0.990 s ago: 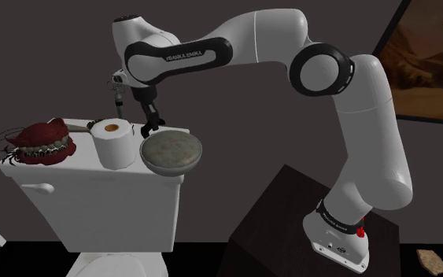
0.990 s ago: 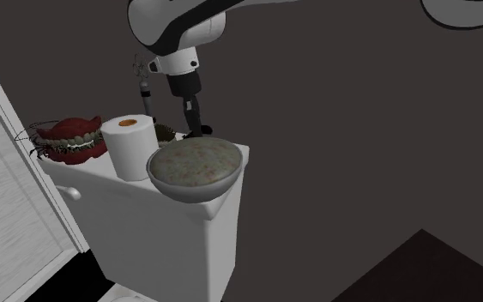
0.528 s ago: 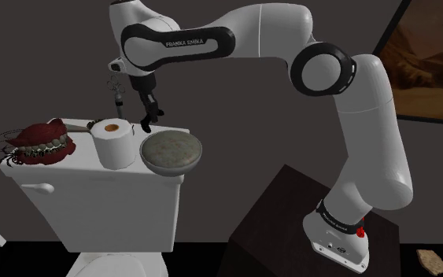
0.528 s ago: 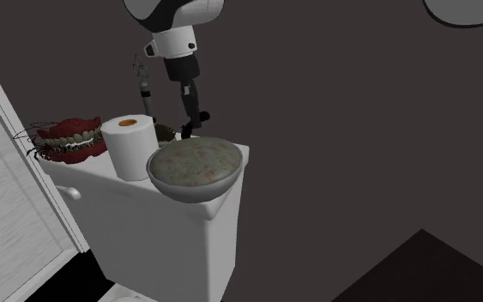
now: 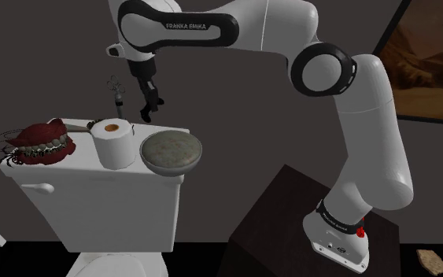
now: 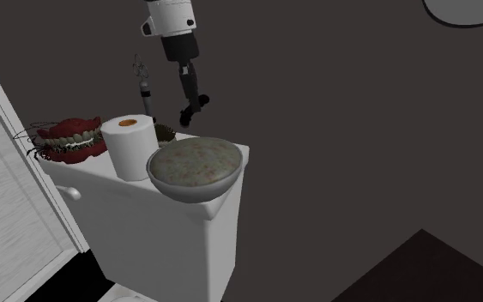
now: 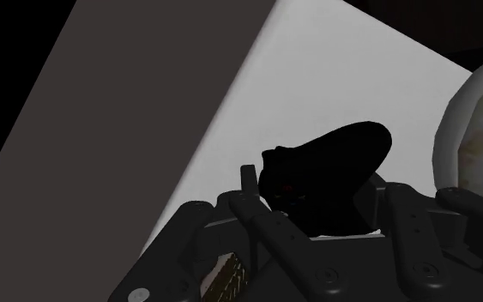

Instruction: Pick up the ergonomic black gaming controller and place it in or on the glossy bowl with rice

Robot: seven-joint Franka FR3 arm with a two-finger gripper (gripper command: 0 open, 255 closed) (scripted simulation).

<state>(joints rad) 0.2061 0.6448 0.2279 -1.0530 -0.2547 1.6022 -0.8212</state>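
Up behind the bowl (image 6: 188, 194), I hold the pincer (image 6: 190, 110) clamped on the black controller (image 7: 325, 180), high enough to clear its rim.

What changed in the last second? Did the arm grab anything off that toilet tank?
The gripper rose from the tank lid behind the bowl, lifting the black controller, which looks clasped between its fingers. The bowl, paper roll and toy teeth stayed put.
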